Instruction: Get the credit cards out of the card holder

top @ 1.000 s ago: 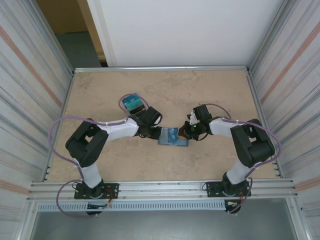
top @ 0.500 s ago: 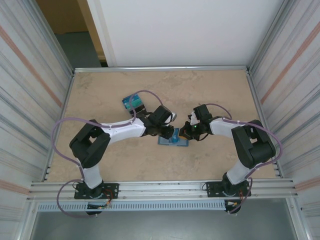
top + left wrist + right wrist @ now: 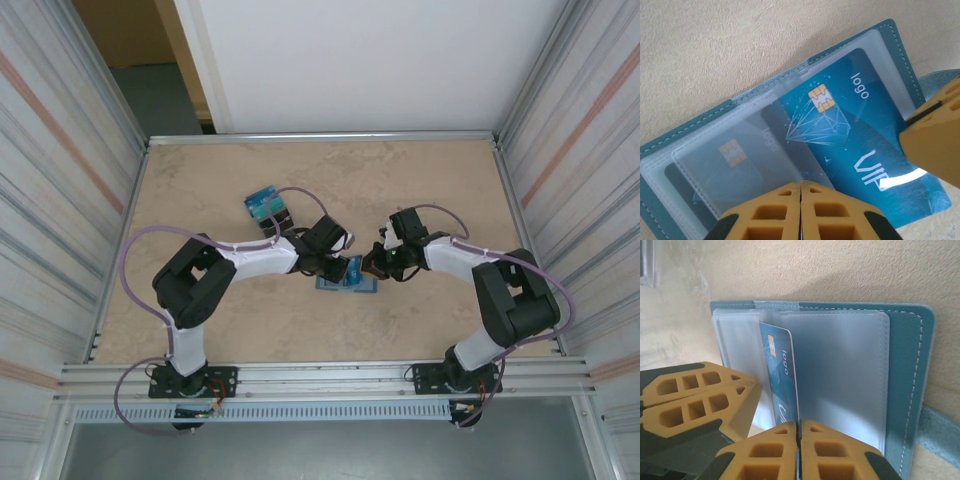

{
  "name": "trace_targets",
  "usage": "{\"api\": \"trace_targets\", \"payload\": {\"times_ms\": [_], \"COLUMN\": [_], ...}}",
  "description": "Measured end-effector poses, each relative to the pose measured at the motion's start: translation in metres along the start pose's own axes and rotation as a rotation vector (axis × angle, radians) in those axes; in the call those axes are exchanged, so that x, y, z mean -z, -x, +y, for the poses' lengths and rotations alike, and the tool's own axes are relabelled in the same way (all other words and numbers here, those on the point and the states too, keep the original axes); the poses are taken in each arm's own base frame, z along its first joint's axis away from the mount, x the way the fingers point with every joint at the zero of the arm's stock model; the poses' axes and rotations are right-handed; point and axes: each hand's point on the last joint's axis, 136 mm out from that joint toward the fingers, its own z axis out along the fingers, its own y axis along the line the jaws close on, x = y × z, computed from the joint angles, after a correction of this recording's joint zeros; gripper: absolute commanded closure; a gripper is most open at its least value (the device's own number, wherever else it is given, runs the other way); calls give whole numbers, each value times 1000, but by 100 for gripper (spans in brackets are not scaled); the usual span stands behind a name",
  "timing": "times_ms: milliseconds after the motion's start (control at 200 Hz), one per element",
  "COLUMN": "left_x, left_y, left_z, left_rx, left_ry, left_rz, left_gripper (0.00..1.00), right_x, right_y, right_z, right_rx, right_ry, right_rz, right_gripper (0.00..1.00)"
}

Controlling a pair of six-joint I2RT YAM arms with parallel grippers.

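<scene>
While left hand (image 3: 801,186) and right hand (image 3: 798,424) sit closed, one holder (image 3: 910,370) shows two cards (image 3: 840,115).

Two robot arms, the left arm (image 3: 250,260) and the right arm (image 3: 470,262), each ending in one hand: the left hand (image 3: 801,187) and the right hand (image 3: 798,432). One table (image 3: 430,180). One open teal card holder (image 3: 685,135). Two cards show at it: one blue card (image 3: 840,125) and one sleeved card (image 3: 735,165) under clear plastic. One small black piece (image 3: 267,207) carries blue-green cards, too small to count.
</scene>
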Motion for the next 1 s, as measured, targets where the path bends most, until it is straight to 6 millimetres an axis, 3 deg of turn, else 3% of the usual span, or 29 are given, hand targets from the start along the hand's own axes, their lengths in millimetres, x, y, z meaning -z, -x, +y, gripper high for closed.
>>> {"api": "trace_targets", "payload": {"times_ms": [236, 626, 837, 1002], "left_x": [0, 0, 0, -1], "left_y": [0, -1, -1, -2], "left_z": [0, -1, -2, -1], "left_rx": [1, 10, 12, 13], "left_ry": [0, -6, -10, -9], "left_rz": [0, 3, 4, 6], "left_gripper": [93, 93, 93, 92], "right_x": [1, -6, -12, -11], "right_y": [1, 2, 2, 2], "right_z": [6, 28, 24, 15], "right_rx": [13, 60, 48, 39], "right_ry": [23, 108, 100, 52], "right_rz": [-8, -10, -1, -12], "right_gripper": [83, 84, 94, 97]}}
